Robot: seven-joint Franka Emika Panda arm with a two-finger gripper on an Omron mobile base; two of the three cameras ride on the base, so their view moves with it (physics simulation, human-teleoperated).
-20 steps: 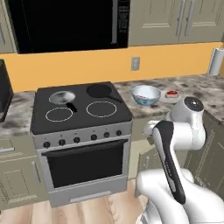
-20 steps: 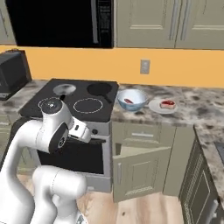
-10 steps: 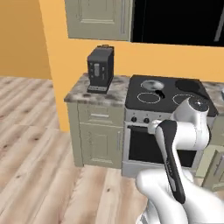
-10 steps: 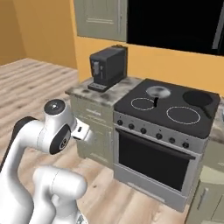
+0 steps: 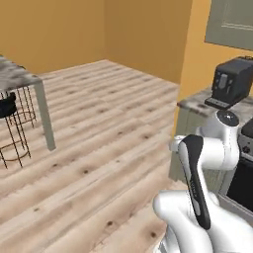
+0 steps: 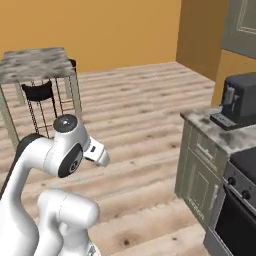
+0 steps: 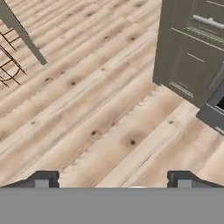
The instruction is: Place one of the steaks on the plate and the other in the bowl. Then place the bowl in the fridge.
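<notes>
Wooden floor [image 5: 99, 148] opens wide to your left in the left base view; the black coffee machine [image 5: 231, 81] carries no readable label. Right base view: marble bench [image 6: 227, 137] edge, table [image 6: 35, 62] well apart. Hand view: your jaws [image 7: 112, 179] stand wide, holding nothing, over bare floor beside the cabinet [image 7: 188, 52].

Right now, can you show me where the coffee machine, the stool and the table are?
coffee machine [image 5: 232, 81], left base view, on its black front.
stool [image 6: 39, 93], right base view, on its dark seat.
table [image 6: 35, 64], right base view, on its marbled top.
</notes>
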